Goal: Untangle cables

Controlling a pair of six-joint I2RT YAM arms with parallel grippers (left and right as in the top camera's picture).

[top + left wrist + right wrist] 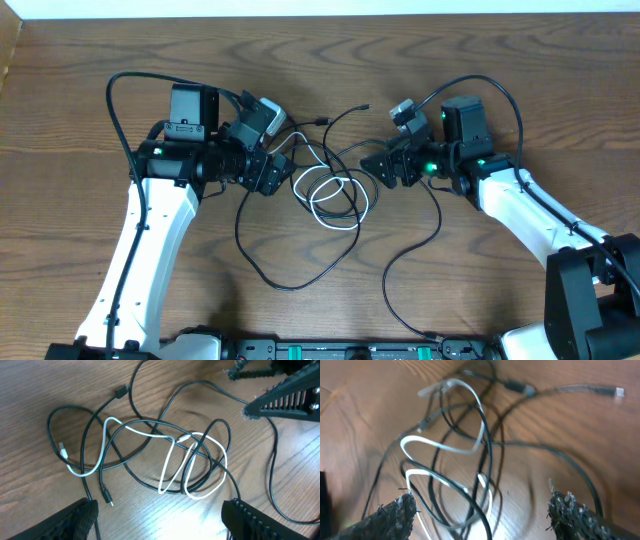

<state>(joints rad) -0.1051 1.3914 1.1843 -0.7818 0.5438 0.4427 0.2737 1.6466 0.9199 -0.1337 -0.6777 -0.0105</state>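
A tangle of thin cables lies in the middle of the wooden table: a white cable (335, 205) looped through several black cables (290, 270). My left gripper (283, 172) is open just left of the tangle, holding nothing. My right gripper (385, 166) is open just right of it, also empty. In the left wrist view the white cable (172, 462) and the black loops (145, 427) lie ahead of the spread fingers (160, 522). In the right wrist view the white cable (470, 440) and black cables (487, 465) lie between and beyond the fingers (482, 515).
A long black cable runs toward the table's front edge and ends in a plug (430, 336). Another black plug end (364, 106) lies behind the tangle. The far table edge (320, 14) is at the top.
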